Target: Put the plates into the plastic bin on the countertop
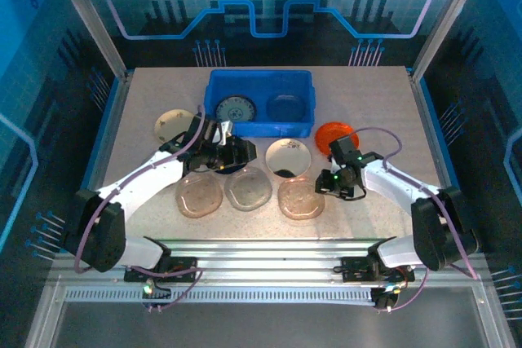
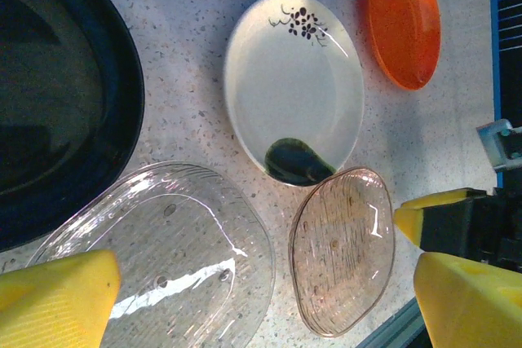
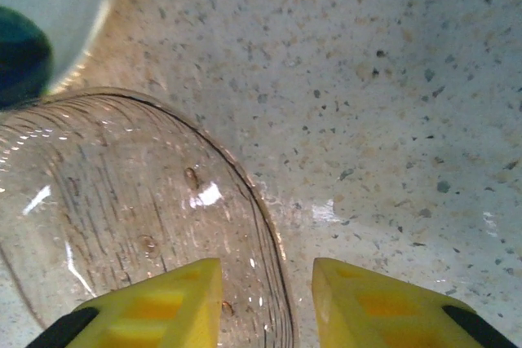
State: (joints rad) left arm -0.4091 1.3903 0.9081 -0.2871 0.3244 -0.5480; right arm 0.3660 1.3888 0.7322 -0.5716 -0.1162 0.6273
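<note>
The right gripper (image 3: 265,303) is low over the countertop (image 3: 391,79), its yellow fingers partly apart and straddling the rim of a clear brownish plate (image 3: 122,218). One finger is above the dish's inside and the other is outside it. A gap shows on each side of the rim, so nothing is pinched.

The left gripper (image 2: 261,299) hangs with its jaws spread wide and empty above a ribbed clear plate (image 2: 171,242). A glossy black plate (image 2: 57,95) lies just beside that plate.

Beyond these rests a cream plate (image 2: 294,87) with a small dark sprig mark near its far rim. An orange plate (image 2: 404,30) lies beside the corner of the blue plastic bin (image 1: 259,73).

The bin stands at the far middle of the countertop. It holds a grey patterned plate (image 1: 236,110) on its left side and a darker round dish (image 1: 287,107) on its right, whose colour cannot be made out.

Another cream plate (image 1: 174,125) lies just left of the bin, and a third clear plate (image 1: 198,195) sits at the left end of the near row.
</note>
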